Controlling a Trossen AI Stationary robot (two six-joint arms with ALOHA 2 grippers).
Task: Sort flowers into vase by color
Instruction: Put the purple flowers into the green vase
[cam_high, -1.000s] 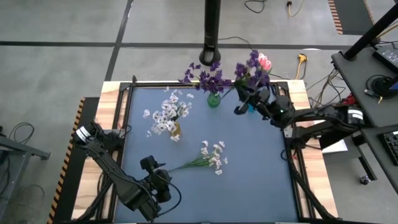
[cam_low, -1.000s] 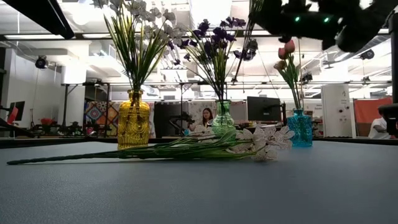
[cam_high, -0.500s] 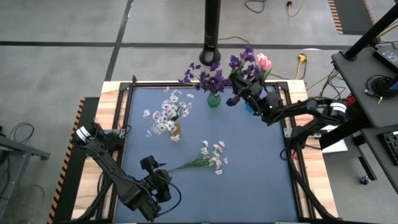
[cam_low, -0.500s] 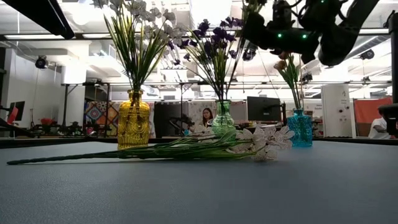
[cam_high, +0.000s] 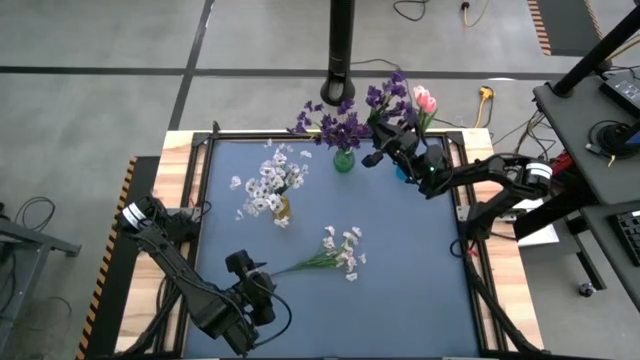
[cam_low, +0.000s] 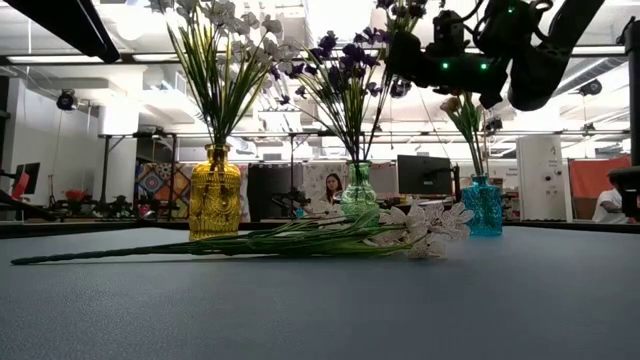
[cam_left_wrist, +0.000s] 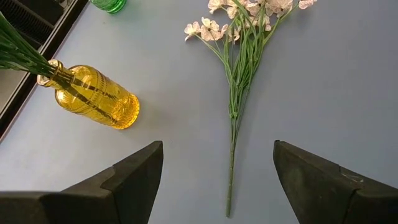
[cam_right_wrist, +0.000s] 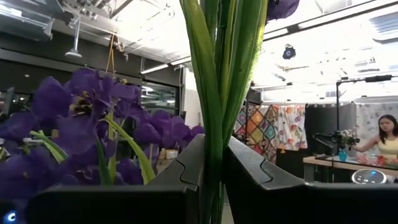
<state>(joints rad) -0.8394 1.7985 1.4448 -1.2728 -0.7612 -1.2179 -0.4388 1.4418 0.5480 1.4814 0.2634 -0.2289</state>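
Carrying a purple-blossomed sprig with long green stems (cam_high: 388, 98), my right gripper (cam_high: 381, 152) sits high over the far edge of the table, just beside the small green glass vase (cam_high: 344, 160) that already holds dark purple flowers (cam_high: 330, 125). The right wrist view shows the two dark fingers (cam_right_wrist: 186, 171) pinched narrow on the green stalks, with purple petals close alongside.

To do this well, I judge the stem ends must come directly above the green vase's narrow mouth before any descent, with the sprig near upright so the stalks slide in rather than catching the rim. The blooms already in that vase crowd the opening, so I would lower slowly and part the fingers only once the stems sit deep enough to stand alone. A sideways nudge could tip the vase or the turquoise glass vase (cam_high: 403, 172) with its pink tulip-like buds (cam_high: 425, 99) just beside it.

My left gripper (cam_high: 262, 290) waits low at the near side, fingers spread wide, looking toward a loose white-blossomed spray (cam_high: 338, 253) lying flat on the mat, and beyond it the amber yellow ribbed glass vase (cam_high: 283, 208) holding white flowers (cam_high: 264, 185).

Underneath is a dark blue mat (cam_high: 400, 290) set in a black frame on a pale wooden table. From the low view, the room behind is a bright open workshop with monitors, patterned hangings and a seated person (cam_low: 331, 188) well off.
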